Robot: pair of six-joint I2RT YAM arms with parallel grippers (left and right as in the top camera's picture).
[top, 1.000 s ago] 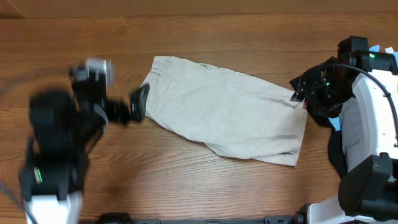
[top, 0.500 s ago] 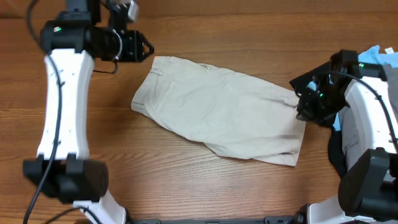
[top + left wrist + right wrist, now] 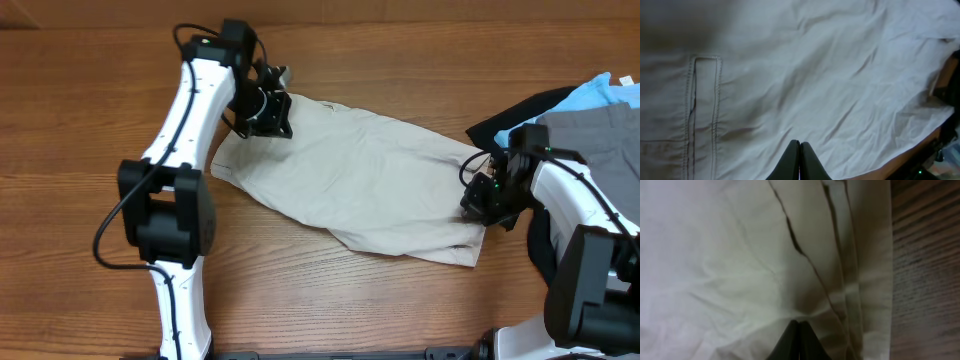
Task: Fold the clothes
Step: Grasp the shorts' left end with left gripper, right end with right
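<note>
Overhead view's got the left gripper (image 3: 277, 119) closed tight, tips above the beige shorts (image 3: 360, 180) near the waistband, right gripper (image 3: 472, 201) shut over the hem end, holding nothing.

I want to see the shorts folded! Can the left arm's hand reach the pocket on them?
Probably yes. The left hand hangs right over the beige shorts, its fingertips shut, and the welt pocket lies just beside them with only bare cloth between.

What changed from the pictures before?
The left tool swung away, then came over the far waistband corner of the shorts and shut. The right tool slid along their other end toward the near side and shut, holding no cloth. The shorts stayed flat.
</note>
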